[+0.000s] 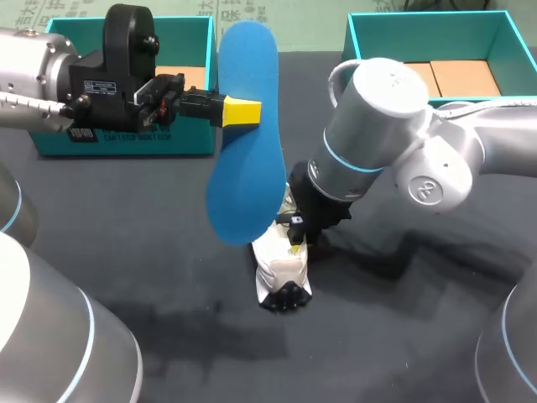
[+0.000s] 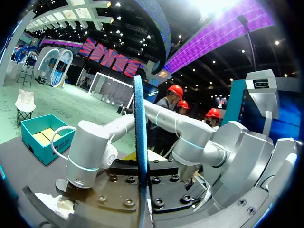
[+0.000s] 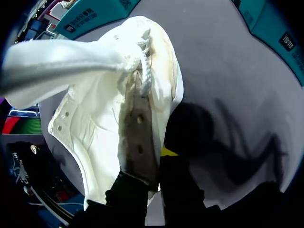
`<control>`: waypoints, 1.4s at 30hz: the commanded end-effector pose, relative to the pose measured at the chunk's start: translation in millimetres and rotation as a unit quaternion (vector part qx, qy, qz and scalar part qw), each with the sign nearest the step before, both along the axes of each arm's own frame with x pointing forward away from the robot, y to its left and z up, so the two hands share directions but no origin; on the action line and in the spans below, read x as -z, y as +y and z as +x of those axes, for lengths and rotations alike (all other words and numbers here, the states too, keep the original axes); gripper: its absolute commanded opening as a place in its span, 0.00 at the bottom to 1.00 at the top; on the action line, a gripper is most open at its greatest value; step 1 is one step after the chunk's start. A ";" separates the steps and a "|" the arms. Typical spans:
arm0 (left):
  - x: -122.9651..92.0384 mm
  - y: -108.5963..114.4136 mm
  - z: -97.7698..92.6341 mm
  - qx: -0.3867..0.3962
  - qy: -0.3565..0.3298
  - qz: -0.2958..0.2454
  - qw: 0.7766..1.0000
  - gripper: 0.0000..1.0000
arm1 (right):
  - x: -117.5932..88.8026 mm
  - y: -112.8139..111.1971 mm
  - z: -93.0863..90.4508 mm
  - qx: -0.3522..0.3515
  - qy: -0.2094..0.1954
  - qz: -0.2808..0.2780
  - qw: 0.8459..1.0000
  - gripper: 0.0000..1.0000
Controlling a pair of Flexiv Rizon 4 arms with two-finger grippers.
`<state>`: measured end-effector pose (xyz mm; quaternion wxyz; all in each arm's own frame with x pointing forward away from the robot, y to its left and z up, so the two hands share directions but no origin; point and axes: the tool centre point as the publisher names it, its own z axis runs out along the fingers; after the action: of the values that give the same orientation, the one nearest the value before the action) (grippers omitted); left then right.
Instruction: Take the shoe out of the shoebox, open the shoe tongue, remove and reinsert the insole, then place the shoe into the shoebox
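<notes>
The shoe [image 1: 281, 270] sits on the table [image 1: 151, 252], insole [image 1: 245, 126] above it.

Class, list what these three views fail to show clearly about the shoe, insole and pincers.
Head view: white shoe mostly hidden by blue insole and right arm.
Head view: far finger of left pincer behind the insole.
Left wrist view: insole edge-on, faces unseen.
Right wrist view: right pincer dark, fingertips largely behind shoe's wall.

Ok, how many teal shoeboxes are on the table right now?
2. The left shoebox sits at the far left, the right shoebox at the far right. None appears hidden.
</notes>
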<state>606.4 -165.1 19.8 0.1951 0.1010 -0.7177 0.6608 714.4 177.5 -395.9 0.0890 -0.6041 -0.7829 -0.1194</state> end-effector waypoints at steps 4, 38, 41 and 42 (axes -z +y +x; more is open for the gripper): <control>0.6 -0.7 -0.1 0.000 0.000 0.000 1.000 0.00 | -4.5 -1.4 -0.8 0.007 0.000 0.016 1.000 1.00; 0.6 -0.7 -0.1 0.000 0.000 0.000 1.000 0.00 | -121.5 -78.1 3.2 -0.030 -0.040 0.331 0.942 1.00; 0.6 -0.7 -0.1 0.000 0.000 0.000 1.000 0.00 | -121.5 -78.1 3.2 -0.030 -0.040 0.331 0.942 1.00; 0.6 -0.7 -0.1 0.000 0.000 0.000 1.000 0.00 | -121.5 -78.1 3.2 -0.030 -0.040 0.331 0.942 1.00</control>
<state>606.4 -165.1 19.7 0.1951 0.1010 -0.7176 0.6608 727.5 116.5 -277.3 0.2340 -0.5244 -0.7345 -0.3617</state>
